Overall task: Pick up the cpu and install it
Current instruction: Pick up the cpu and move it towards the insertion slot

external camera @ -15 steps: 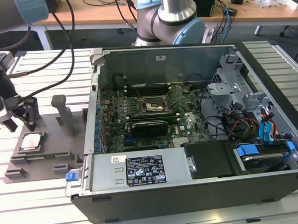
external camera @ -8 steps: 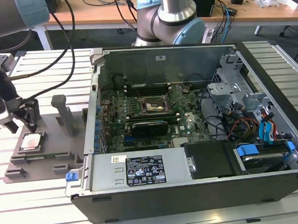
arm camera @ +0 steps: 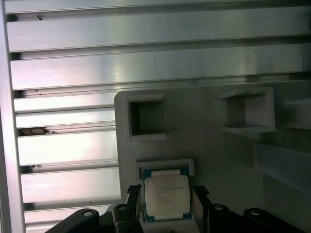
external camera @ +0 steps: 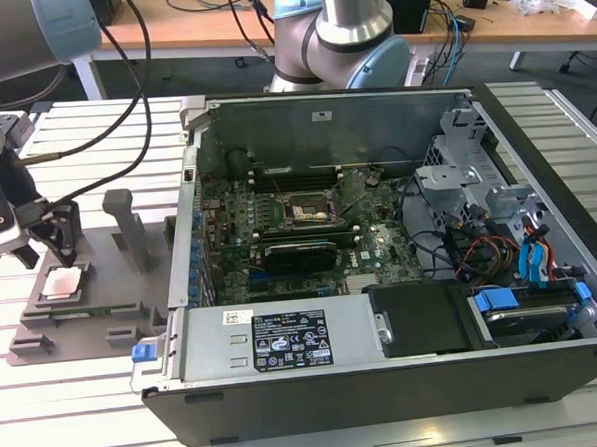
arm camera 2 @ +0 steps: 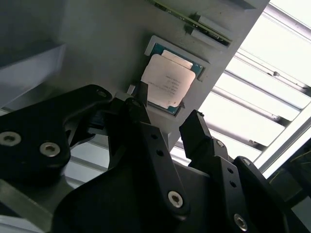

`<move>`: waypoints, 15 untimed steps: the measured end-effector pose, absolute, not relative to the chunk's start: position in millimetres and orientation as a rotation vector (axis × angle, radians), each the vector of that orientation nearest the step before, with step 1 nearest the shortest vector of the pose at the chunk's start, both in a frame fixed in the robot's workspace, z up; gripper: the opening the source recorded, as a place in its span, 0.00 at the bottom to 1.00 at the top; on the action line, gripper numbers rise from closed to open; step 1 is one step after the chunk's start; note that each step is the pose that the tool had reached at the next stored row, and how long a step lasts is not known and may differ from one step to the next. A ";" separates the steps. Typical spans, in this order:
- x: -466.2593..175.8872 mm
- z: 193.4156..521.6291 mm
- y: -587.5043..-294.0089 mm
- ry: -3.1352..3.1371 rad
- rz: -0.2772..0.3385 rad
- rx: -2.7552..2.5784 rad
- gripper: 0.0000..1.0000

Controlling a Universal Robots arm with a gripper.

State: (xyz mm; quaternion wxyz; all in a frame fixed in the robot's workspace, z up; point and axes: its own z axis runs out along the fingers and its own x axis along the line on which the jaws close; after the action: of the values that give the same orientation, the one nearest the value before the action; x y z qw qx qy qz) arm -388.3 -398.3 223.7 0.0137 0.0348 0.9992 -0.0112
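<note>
The cpu (external camera: 61, 284), a small pale silver square chip, lies flat in a recess of the grey holder block (external camera: 93, 314) at the exterior view's left, outside the computer case. My gripper (external camera: 47, 247) hangs just above it, open. In both wrist views the two black fingers stand on either side of the cpu (arm camera: 166, 195) (arm camera 2: 167, 80), with a small gap between each pad and the chip's edges. The motherboard's dark metal-framed socket (external camera: 303, 215) sits inside the open case.
The open computer case (external camera: 382, 279) fills the middle and the exterior view's right, with cables, a drive cage and blue clips inside. An upright post rises from the holder block beside my gripper. The slatted aluminium table (external camera: 88, 415) lies all around.
</note>
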 end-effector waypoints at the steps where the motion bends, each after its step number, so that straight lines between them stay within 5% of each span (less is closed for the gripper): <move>1: -388.3 223.1 -398.3 3.112 -0.035 0.108 0.55; 15: -388.3 215.4 -398.3 3.112 -0.035 0.108 0.55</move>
State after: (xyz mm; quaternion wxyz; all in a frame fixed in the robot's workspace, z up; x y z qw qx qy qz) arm -388.3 -398.3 215.4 0.0137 0.0348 0.9992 -0.0112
